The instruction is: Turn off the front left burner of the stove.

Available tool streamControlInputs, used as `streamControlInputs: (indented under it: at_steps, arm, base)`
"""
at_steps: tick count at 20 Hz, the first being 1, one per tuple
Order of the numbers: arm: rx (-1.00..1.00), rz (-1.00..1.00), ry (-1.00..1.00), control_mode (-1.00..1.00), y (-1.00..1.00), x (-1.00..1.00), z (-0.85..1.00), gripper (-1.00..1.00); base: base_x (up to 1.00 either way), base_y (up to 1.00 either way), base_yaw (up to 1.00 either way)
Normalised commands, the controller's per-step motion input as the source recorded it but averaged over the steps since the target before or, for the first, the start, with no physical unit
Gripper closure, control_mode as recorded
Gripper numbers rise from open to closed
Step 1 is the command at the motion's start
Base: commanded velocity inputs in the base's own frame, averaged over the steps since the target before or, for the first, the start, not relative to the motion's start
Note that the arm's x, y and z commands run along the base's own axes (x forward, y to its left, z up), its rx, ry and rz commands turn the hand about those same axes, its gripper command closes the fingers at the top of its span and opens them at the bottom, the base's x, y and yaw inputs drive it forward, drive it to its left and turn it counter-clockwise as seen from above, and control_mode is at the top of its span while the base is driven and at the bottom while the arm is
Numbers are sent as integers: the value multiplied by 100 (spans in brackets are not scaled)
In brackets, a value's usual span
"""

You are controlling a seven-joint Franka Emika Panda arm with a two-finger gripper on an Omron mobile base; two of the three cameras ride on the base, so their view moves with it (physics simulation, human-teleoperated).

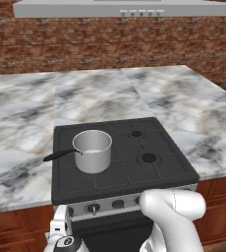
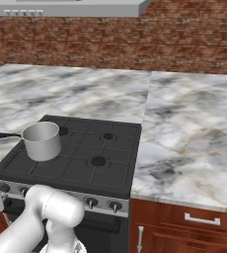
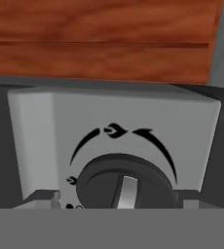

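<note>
End effector spread wide astride a dark knob on the stove control strip, fingertips flanking it; steel saucepan on front-left grate.

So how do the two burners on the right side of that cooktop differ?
The front right burner has a wider ring than the rear right burner. The front one lies close to the knobs; the rear one lies nearer the marble counter behind. Both are round, black and bare; the pot stands on the stove, on its left side.
</note>
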Motion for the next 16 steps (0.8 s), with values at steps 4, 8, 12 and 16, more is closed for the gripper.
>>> streamControlInputs:
  at_steps: [4,8,12,16]
  arm:
    - [0,0,0,-100,14,13,0,100]
    - [0,0,0,-100,18,5,0,100]
    - [0,0,0,-100,22,6,4,100]
    - [0,0,0,-100,16,10,11,100]
  base:
    - [0,0,0]
    - [0,0,0]
    - [0,0,0]
    - [0,0,0]
